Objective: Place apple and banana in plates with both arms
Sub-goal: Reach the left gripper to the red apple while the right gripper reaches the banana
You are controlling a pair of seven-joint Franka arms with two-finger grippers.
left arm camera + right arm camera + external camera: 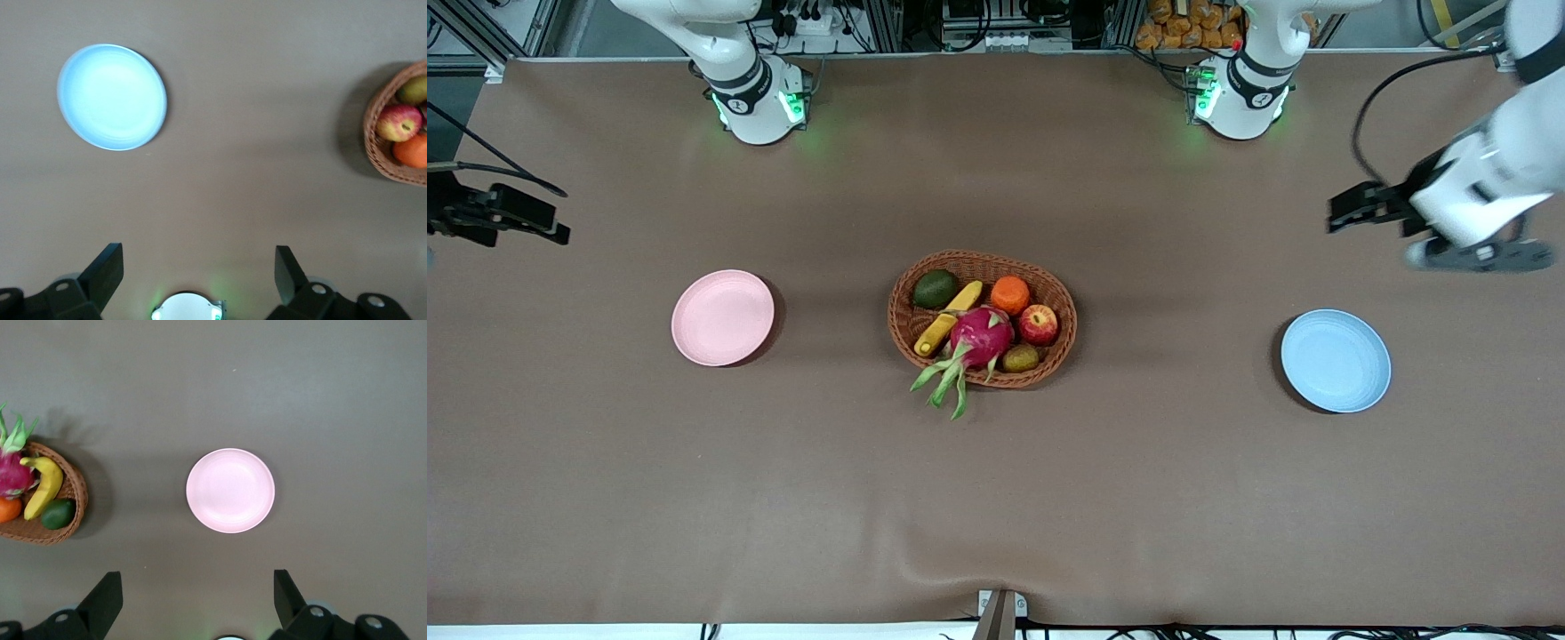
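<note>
Brown table (694,498) carried no readable writing. Apple (1039,324) and banana (948,319) lay in the wicker basket (1060,342) between the pink plate (723,317) and blue plate (1336,360). Left gripper (199,270) and right gripper (198,587) hovered wide open, empty, at the table's ends.

A brown cloth covers the surface (996,498), lit evenly from above with soft shadows. Along its top edge stand metal frames (480,27), tangled black cables (818,22) and a pile of orange packets (1192,22).
</note>
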